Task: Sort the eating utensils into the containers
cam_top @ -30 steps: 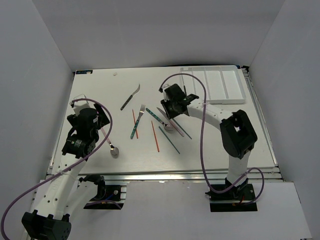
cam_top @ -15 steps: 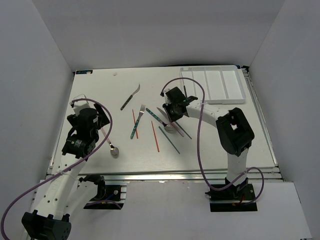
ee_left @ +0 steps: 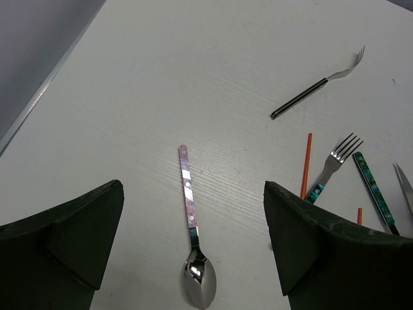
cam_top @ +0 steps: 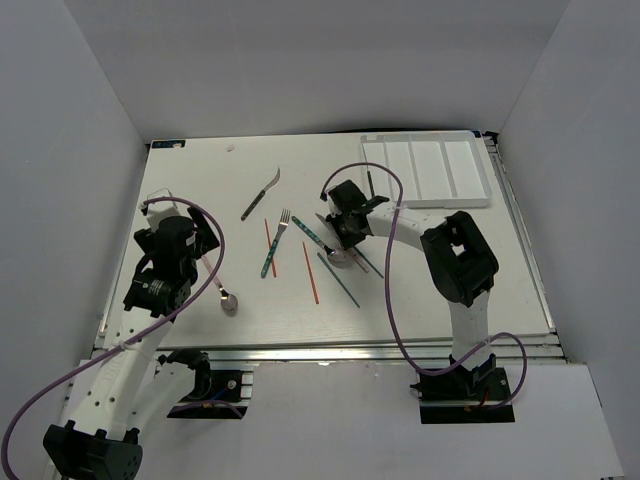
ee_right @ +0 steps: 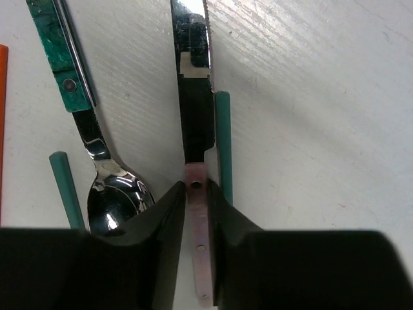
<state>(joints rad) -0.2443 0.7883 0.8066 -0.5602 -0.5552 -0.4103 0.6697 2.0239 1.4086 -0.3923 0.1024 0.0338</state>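
Note:
My right gripper (cam_top: 345, 226) is down at the table, shut on the pink handle of a knife (ee_right: 194, 71); its fingers (ee_right: 169, 213) pinch the handle just behind the blade. A teal-handled spoon (ee_right: 80, 110) and a teal chopstick (ee_right: 222, 148) lie right beside the knife. My left gripper (cam_top: 170, 255) is open and empty above a pink-handled spoon (ee_left: 191, 226), which also shows in the top view (cam_top: 221, 287). The white four-compartment tray (cam_top: 430, 203) sits at the far right, with a dark piece at its left edge.
A dark-handled fork (cam_top: 260, 193), a teal-handled fork (cam_top: 275, 245), two red chopsticks (cam_top: 311, 272) and another teal chopstick (cam_top: 338, 280) lie mid-table. White walls enclose the table on three sides.
The right arm's elbow has swung left and its gripper has settled slightly nearer over the knife. The left arm has not moved.

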